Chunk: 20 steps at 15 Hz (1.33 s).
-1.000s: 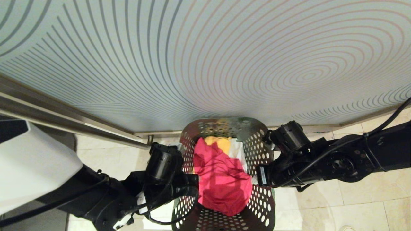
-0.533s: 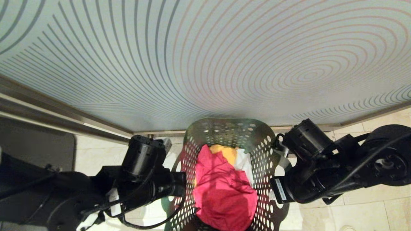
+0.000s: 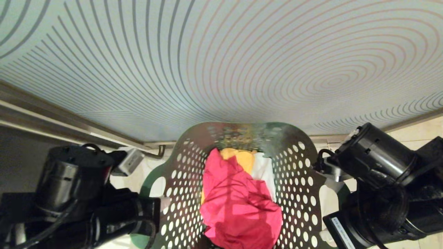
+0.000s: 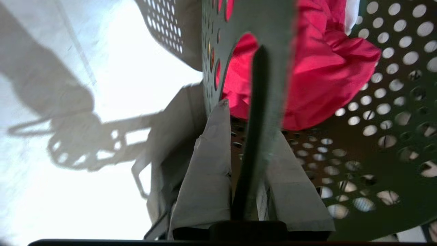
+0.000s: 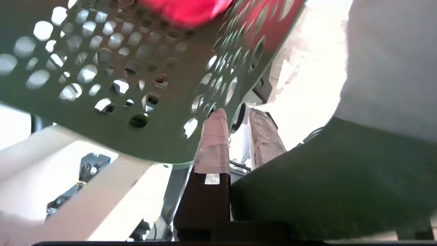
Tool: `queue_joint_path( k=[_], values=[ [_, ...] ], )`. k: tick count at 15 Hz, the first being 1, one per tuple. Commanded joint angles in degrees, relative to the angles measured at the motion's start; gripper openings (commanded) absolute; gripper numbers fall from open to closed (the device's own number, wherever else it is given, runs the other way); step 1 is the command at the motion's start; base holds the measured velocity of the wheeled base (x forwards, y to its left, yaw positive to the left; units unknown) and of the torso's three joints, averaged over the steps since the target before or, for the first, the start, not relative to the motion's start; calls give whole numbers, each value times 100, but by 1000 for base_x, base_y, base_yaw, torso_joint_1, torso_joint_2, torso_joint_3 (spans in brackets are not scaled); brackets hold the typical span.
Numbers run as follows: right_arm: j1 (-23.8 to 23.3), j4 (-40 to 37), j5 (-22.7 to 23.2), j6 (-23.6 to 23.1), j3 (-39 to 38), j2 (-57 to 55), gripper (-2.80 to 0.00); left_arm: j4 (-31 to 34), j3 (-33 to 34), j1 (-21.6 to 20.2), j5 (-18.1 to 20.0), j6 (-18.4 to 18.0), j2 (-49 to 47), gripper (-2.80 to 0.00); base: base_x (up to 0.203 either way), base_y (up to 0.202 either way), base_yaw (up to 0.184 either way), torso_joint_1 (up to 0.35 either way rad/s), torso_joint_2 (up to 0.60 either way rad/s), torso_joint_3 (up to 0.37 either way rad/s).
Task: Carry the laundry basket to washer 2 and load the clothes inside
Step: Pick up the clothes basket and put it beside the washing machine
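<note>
- Centrally, the green perforated plastic laundry basket [image 3: 297, 162] is holding pink-red, orange-yellow and white clothes [image 3: 238, 204].
- Left gripper [image 4: 254, 112] is clamping the basket's rim; right gripper [image 5: 239, 119] likewise, visible only from the wrists.

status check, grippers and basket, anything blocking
Left gripper and right gripper both shut on the laundry basket rim, one each side. Clothes inside. Patterned wall directly ahead.

No legible text. White printed label [image 3: 340, 226] on the black right arm housing: characters too small to read.
</note>
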<state>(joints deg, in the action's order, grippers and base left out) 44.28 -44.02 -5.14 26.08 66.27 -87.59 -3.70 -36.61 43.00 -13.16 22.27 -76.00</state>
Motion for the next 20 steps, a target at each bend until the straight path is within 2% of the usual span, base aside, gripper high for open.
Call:
queue_joint_path(
  k=[1, 3, 5, 9, 20],
  values=[
    [37, -70, -21, 20, 54, 245, -280, 468, 96, 5, -29, 26, 866, -280, 0, 0, 0, 0, 0, 0],
    [37, -72, -39, 12, 13, 313, -280, 949, 228, 7, -174, 56, 1226, -280, 0, 0, 0, 0, 0, 0],
    [36, -72, -72, -3, -8, 321, -280, 941, 207, 7, -401, 41, 1184, -280, 0, 0, 0, 0, 0, 0],
    [36, -72, -127, -24, -64, 304, -280, 943, 205, 7, -504, 41, 1254, -280, 0, 0, 0, 0, 0, 0],
    [28, -63, -118, -24, -220, 339, -280, 932, 189, 77, -512, 50, 1228, -280, 0, 0, 0, 0, 0, 14]
  ],
)
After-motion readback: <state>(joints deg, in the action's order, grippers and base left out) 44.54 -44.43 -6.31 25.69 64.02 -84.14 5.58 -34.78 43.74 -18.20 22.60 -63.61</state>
